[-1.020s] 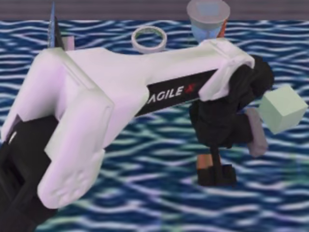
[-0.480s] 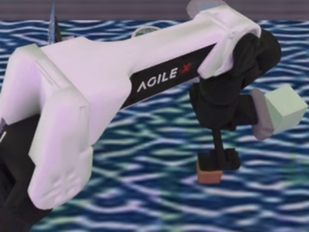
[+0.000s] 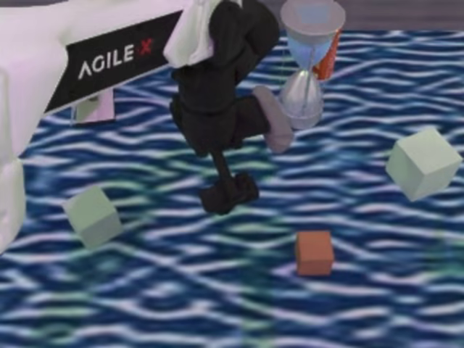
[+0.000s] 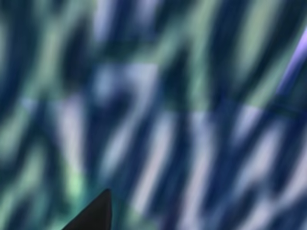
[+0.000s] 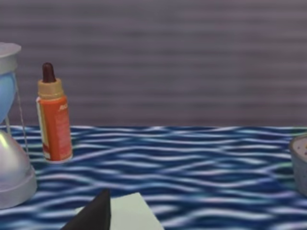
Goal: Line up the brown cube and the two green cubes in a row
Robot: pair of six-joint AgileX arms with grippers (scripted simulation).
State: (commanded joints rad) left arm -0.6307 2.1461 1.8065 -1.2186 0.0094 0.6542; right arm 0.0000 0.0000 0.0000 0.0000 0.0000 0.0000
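Released now, the small terracotta brown cube (image 3: 314,252) sits alone on the blue rippled table (image 3: 217,304); left gripper (image 3: 228,194) has lifted away, empty, its finger spread unclear.

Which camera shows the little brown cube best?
The top view: the brown cube sits alone and unobstructed on the wavy blue tabletop. The left wrist view shows only blurred tabletop pattern; the right wrist view does not show it.

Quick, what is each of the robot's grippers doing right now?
Left gripper: holding nothing, above the table; open or closed cannot be told.
Right gripper: not seen in the top view.
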